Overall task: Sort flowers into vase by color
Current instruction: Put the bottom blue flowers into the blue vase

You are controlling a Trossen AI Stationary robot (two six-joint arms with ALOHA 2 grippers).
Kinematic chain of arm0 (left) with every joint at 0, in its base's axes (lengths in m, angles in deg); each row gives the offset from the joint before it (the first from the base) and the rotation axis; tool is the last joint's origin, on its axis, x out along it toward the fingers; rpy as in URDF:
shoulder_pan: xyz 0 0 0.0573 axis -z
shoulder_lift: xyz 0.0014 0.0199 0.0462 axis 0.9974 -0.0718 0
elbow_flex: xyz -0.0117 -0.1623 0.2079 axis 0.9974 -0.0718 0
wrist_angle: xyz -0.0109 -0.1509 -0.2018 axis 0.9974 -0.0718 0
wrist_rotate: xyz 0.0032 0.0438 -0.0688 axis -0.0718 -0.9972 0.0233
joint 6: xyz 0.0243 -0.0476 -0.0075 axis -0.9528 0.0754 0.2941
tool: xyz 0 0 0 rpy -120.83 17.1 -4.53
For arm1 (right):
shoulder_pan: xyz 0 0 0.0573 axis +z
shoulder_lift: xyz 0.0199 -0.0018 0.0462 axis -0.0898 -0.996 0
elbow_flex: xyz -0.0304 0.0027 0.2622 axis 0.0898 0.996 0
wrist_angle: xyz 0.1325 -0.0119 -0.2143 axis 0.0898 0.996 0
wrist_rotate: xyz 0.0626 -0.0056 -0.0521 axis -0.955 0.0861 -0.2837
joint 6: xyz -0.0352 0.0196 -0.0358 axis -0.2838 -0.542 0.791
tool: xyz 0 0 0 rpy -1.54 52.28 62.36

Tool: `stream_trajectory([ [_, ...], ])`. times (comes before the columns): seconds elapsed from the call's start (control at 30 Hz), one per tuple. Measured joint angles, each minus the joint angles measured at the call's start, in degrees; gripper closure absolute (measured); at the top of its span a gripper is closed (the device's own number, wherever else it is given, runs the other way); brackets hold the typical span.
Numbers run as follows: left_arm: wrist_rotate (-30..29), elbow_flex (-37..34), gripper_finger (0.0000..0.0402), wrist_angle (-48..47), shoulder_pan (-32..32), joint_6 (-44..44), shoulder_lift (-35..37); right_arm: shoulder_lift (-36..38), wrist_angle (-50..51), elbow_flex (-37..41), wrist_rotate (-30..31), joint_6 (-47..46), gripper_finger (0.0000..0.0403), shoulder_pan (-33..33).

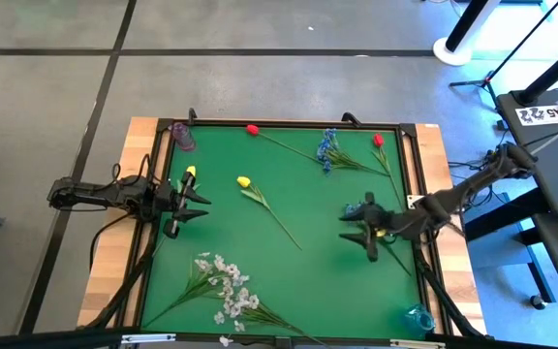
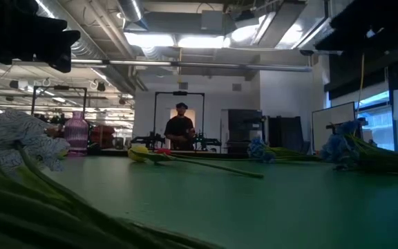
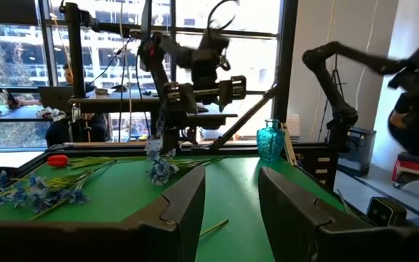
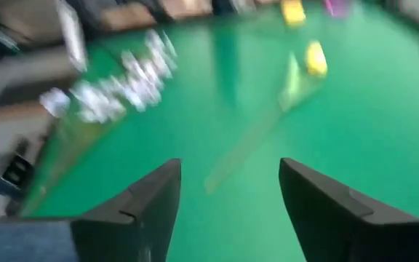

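Sorting barely begun, by look of it: no flower visibly in any vase. Purple vase [image 1: 182,136] stands far left corner, teal vase [image 1: 419,317] near right corner.

Flowers lie loose on green mat [image 1: 298,281]: red tulip [image 1: 253,129] far centre, second red tulip [image 1: 378,141] far right, blue sprig [image 1: 327,148] between them, yellow tulip [image 1: 243,181] mid-mat, white spray [image 1: 226,288] near edge.

Left gripper [image 1: 194,201] at left mat edge, fingers apart, empty; another yellow bud [image 1: 190,173] just beside it.

Right gripper [image 1: 356,231] over right side, fingers spread, nothing between them.

Right wrist view confirms empty gap; low and left wrist views show people beyond table.
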Motion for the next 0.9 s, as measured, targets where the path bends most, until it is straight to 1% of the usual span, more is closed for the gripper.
stream_trajectory([
  [0.1, 0.0, 0.0, 0.0276, 0.0, 0.0, 0.0, 0.0, -5.0, 18.9, -8.4, 0.0, -12.5, 0.0165, 0.0],
  [0.2, 0.0, 0.0, 0.0276, 0.0, 0.0, 0.0, 0.0, -9.4, 32.0, -12.3, 0.0, -23.0, 0.0166, -0.1],
  [0.3, 0.0, 0.0, 0.0276, 0.1, 0.0, 0.0, 0.0, -13.1, 38.3, -12.1, -0.3, -32.9, 0.0164, -0.7],
  [0.37, 0.0, 0.0, 0.0276, 0.0, 0.0, 0.0, 0.0, -15.6, 40.9, -11.2, -2.3, -39.4, 0.0161, -1.3],
  [0.43, 0.0, 0.0, 0.0276, 0.2, 0.0, 0.0, 0.0, -18.2, 41.9, -10.4, -4.8, -43.4, 0.0157, -1.9],
  [0.57, 0.0, 0.0, 0.0276, 0.1, 0.0, 0.0, 0.0, -23.4, 41.6, -9.2, -9.6, -45.1, 0.0148, -4.8],
  [0.7, 0.0, 0.0, 0.0276, 0.0, 0.0, 0.0, 0.0, -28.3, 41.5, -8.2, -12.3, -44.2, 0.0147, -9.5],
  [0.8, 0.0, 0.0, 0.0276, 0.1, 0.0, 0.0, 0.0, -31.2, 41.3, -7.9, -14.0, -41.7, 0.0153, -13.5],
  [0.9, 0.0, 0.0, 0.0276, 0.0, 0.0, 0.0, 0.0, -33.4, 41.2, -7.9, -14.0, -39.3, 0.0172, -17.3],
])
